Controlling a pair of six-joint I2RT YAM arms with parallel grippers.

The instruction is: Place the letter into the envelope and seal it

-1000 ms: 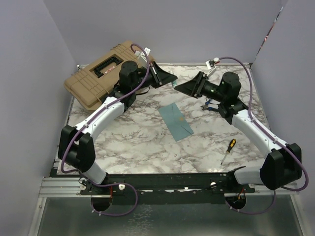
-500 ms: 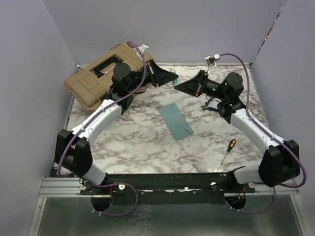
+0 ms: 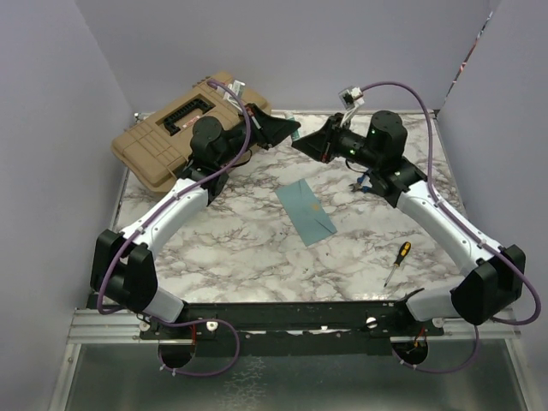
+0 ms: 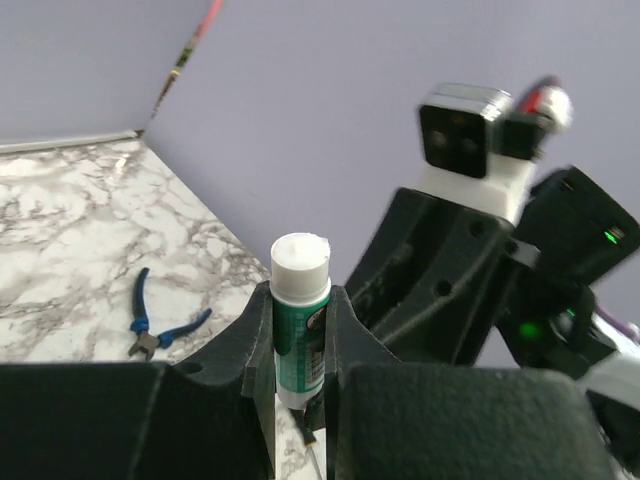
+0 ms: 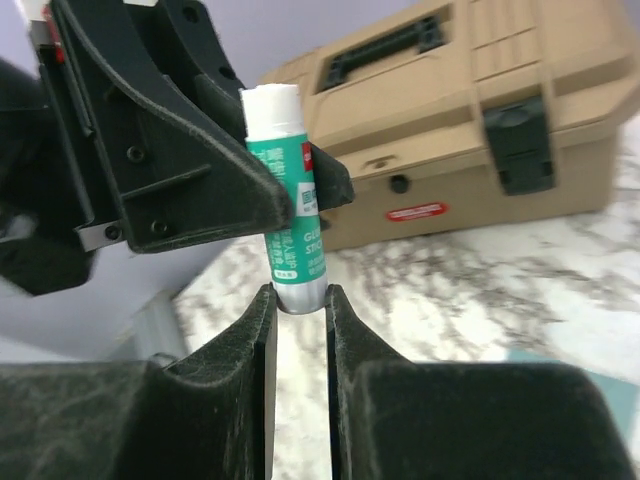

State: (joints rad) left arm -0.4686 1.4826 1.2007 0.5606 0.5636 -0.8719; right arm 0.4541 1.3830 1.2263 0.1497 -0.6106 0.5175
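The teal envelope (image 3: 306,211) lies flat mid-table with its flap shut. The letter is not in view. Above the back of the table, my left gripper (image 3: 289,133) is shut on a green-and-white glue stick (image 4: 300,310), white cap up in the left wrist view. From the right, my right gripper (image 3: 301,142) meets it tip to tip. In the right wrist view its fingertips (image 5: 263,300) pinch the silver bottom end of the glue stick (image 5: 290,215) on both sides, just under the left gripper's fingers (image 5: 200,185).
A tan toolbox (image 3: 175,128) sits at the back left, right behind the left gripper. Blue-handled pliers (image 3: 364,184) lie under the right wrist. A yellow-handled screwdriver (image 3: 396,261) lies at the front right. Purple walls close in the back and both sides.
My right gripper has swung left to the left gripper and closed its jaws on the glue stick's bottom end. The left gripper has lifted a little, still holding the stick.
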